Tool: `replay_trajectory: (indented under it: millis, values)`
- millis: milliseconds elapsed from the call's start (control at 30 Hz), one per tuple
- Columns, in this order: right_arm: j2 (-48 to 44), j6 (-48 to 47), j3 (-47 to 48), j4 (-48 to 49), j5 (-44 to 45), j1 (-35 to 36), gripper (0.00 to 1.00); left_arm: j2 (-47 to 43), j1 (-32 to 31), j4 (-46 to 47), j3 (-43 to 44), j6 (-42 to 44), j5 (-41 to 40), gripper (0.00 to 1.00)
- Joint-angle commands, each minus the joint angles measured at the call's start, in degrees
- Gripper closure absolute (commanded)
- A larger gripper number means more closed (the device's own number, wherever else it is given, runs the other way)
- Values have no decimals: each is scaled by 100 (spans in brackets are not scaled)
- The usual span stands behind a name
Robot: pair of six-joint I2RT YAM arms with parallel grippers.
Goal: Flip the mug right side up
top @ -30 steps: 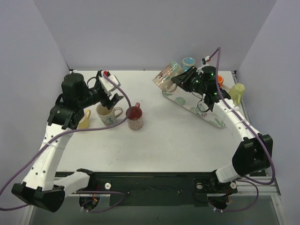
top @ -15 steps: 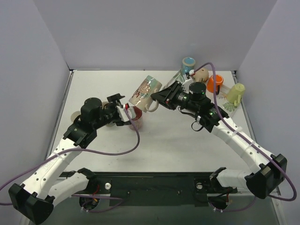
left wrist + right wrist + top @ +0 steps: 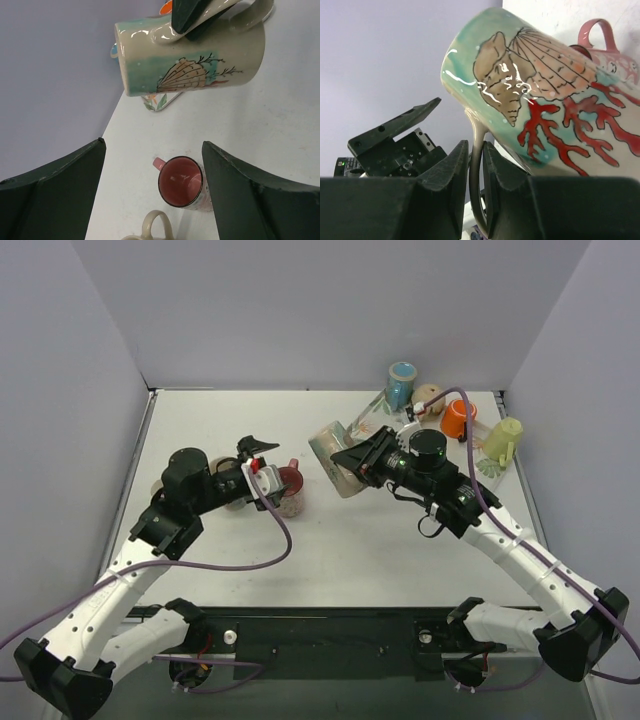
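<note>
The shell-and-coral mug hangs in the air, tilted on its side, near the table's centre. It also shows in the left wrist view and the right wrist view. My right gripper is shut on the mug's handle. My left gripper is open and empty, just left of the mug and above a red mug. In the left wrist view the left gripper stands wide open over the red mug.
A cream mug stands upright next to the red one, mostly hidden under my left arm. At the back right are a leaf-patterned tray, a blue cup, an orange cup and a yellow-green mug.
My right gripper has carried the shell mug from the back right tray to near the centre, raising and turning it. My left arm has swung right, over the red mug.
</note>
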Motion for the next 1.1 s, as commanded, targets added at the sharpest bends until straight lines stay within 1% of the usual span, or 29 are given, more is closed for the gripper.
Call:
replay_trajectory:
  millis: [0,33,67,100,133,200,233,300,400,500,633,667,700,733,767,800,900,933,967,1067]
  values:
    - [-360,-62,198,874,186,67,100,169,-35,455,74,-213,438,12]
    - [-352,-185,225,725,369,67,100,222,-35,673,-83,-221,377,11]
    - [-369,-421,268,314,675,49,100,240,-35,832,-163,-300,332,12]
    - [-360,-502,173,119,809,23,100,240,-26,1112,-286,-379,262,11]
    - [-378,-494,7,21,966,-64,100,222,-26,1176,-348,-432,262,11]
    - [-352,-250,-424,353,794,-248,100,205,-26,1220,-427,-432,349,11]
    - [-351,-187,-669,580,792,-284,100,205,-26,1264,-480,-441,384,10]
    - [-343,-107,-873,775,889,-302,100,248,-35,1282,-498,-529,385,9]
    - [-168,-90,-944,855,714,-425,100,257,-43,1220,-515,-555,516,9]
    - [-132,60,-1145,1179,573,-557,100,214,-35,1202,-568,-564,578,9]
    - [-202,-151,-1094,918,669,-575,100,240,-35,1203,-568,-651,543,8]
    - [-228,-38,-1198,995,643,-583,100,275,-35,1176,-559,-687,613,7]
    - [-246,398,-1286,1352,634,-601,100,284,-43,1185,-559,-731,665,5]
    - [-316,637,-1513,1617,686,-592,100,310,-52,1194,-577,-731,796,5]
    - [-342,1066,-1576,2124,835,-523,100,328,-104,1211,-585,-740,833,4]
    - [-360,1175,-1525,2208,932,-479,100,345,-140,1272,-629,-705,824,4]
    - [-456,1010,-1156,1849,1563,-233,100,398,-280,1369,-665,-713,684,4]
    - [-492,1018,-1112,1927,1653,-162,100,415,-333,1404,-647,-766,588,4]
    - [-536,1113,-1102,1953,2019,-127,100,416,-455,1431,-673,-775,413,4]
    - [-571,1342,-1059,2243,2461,40,100,407,-720,1711,-814,-617,69,4]
